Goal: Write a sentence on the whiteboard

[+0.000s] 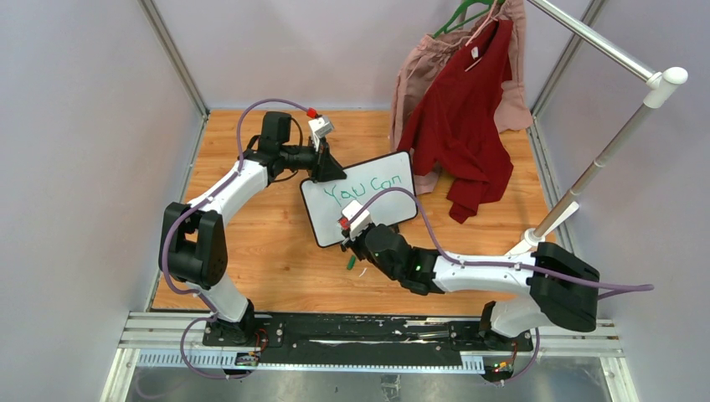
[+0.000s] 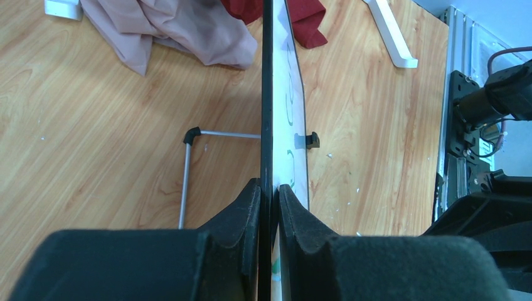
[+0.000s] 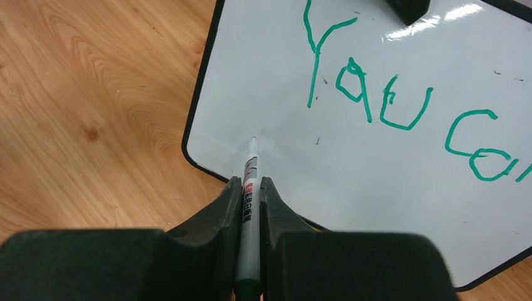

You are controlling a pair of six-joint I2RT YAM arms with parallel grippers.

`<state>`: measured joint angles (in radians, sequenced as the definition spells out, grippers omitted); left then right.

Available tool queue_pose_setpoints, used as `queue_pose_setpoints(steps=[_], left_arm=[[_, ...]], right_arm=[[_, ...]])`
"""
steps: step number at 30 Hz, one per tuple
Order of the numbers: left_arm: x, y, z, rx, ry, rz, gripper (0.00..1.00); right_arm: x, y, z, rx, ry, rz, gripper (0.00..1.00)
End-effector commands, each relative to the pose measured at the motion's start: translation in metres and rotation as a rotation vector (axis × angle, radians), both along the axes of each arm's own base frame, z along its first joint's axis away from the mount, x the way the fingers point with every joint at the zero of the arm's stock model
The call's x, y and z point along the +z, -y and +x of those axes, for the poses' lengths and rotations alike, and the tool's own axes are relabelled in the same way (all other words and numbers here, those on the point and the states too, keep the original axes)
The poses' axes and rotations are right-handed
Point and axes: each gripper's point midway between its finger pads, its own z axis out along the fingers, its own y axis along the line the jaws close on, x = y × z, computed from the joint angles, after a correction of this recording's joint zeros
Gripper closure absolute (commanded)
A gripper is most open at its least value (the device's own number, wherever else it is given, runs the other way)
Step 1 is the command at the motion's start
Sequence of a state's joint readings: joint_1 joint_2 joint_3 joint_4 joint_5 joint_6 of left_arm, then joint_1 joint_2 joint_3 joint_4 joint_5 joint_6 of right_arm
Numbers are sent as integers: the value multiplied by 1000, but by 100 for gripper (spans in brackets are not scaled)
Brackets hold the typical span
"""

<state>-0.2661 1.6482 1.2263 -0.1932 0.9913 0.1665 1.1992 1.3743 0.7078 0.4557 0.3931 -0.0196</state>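
Note:
The whiteboard [image 1: 328,223] stands tilted in the middle of the wooden table and shows edge-on in the left wrist view [image 2: 266,94]. The sentence [image 1: 362,188] reads "You Can" in green along its upper part [image 3: 389,100]. My left gripper [image 1: 325,172] is shut on the board's black frame at the top left corner [image 2: 268,188]. My right gripper [image 1: 349,240] is shut on a white marker [image 3: 250,188], its jaws [image 3: 251,183] pressed against the barrel. The marker tip [image 3: 253,141] is at the bare lower left of the board [image 3: 376,182]; whether it touches I cannot tell.
A red garment [image 1: 459,126] and a pink one [image 1: 419,71] hang from a rail at the back right, reaching the table beside the board. The rack's pole [image 1: 603,159] slants down to its white base [image 1: 529,243]. A small green piece [image 1: 351,263] lies below the board. A wire stand [image 2: 187,175] props the board.

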Motion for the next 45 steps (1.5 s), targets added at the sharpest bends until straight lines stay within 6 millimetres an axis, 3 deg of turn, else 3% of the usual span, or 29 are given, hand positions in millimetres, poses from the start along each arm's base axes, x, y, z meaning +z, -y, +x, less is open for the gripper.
queue_pose_setpoints(steps=[1,14,45], left_arm=[[1,-1,4,15,61,18,100],[1,-1,3,16,60,18,100],[4,0,4,19,64,11,100]], right_arm=[[28,-8,12,-64,80,67,100],[35,-15,22,-105,97,78,100],[-3,-8,20,-128,-2,5,100]])
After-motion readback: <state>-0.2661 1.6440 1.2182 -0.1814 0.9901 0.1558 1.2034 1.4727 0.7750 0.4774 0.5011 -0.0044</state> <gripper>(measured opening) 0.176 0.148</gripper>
